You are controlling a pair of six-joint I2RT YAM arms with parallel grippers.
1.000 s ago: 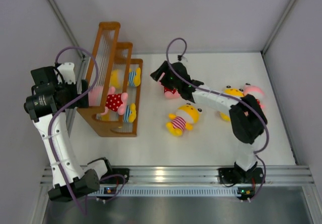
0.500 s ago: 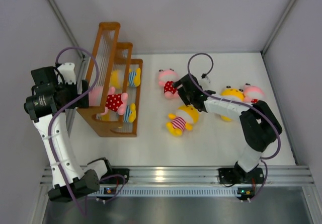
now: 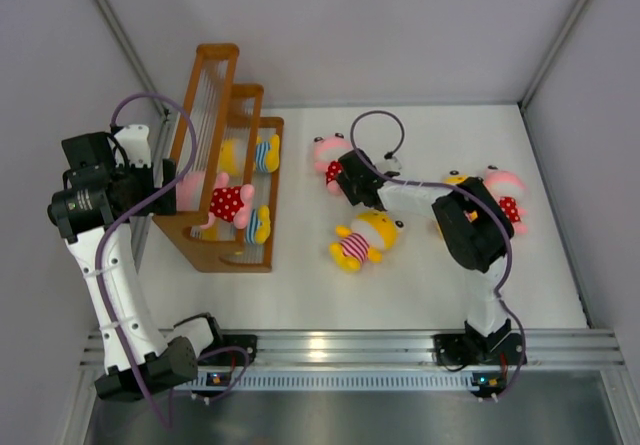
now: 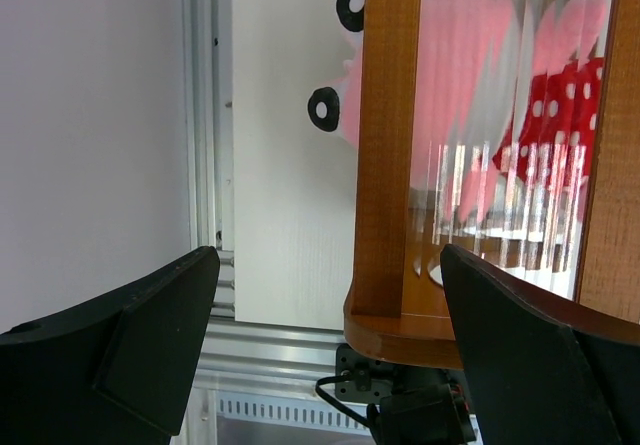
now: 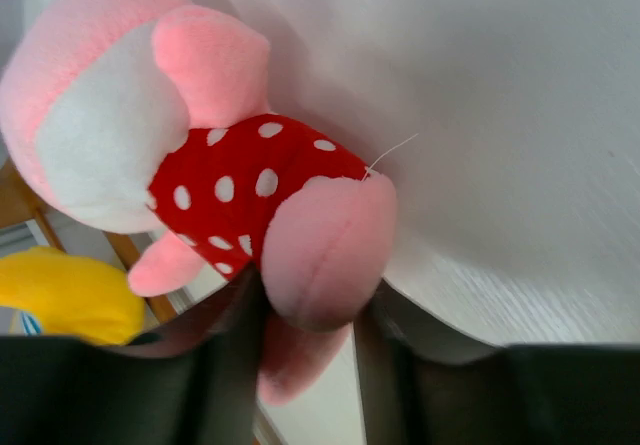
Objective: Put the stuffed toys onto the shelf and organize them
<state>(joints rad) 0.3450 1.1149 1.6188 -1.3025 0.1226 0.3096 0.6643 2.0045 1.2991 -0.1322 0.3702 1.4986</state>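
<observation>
While the top view has the shelf (image 3: 225, 115) standing at the left of the bench (image 3: 400, 295), three stuffed toys sit on its tiers: the upper blue-striped toy (image 3: 255, 154), the shelved dotted toy (image 3: 222, 202) and the lower blue-striped toy (image 3: 258, 225). The left end effector (image 3: 165, 178) hangs just beside the shelf's outer, taller side. The right arm reaches across the bench, and the right end effector (image 3: 343, 177) meets the loose dotted toy (image 3: 326, 155), which lies near the shelf's low front rail. The pink-striped toy (image 3: 362, 238) lies on the bench nearer the arm bases. The yellow toy (image 3: 458, 179), mostly hidden by the arm, and the far pink toy (image 3: 503, 190) lie at the right.

From the left wrist, the left end effector (image 4: 330, 255) has its fingers (image 4: 150, 335) spread wide with nothing between them. Ahead of them rises a brown post of the shelf (image 4: 388, 145), and the shelved dotted toy (image 4: 550, 115) shows through the thin slats.

From the right wrist, the right end effector (image 5: 308, 300) is closed on one pink leg of the loose dotted toy (image 5: 240, 185), its dark fingers (image 5: 225, 355) pressed against both sides. The toy's body lies over the white bench (image 5: 480, 115), and a piece of the shelf (image 5: 20, 205) shows at the left edge.
</observation>
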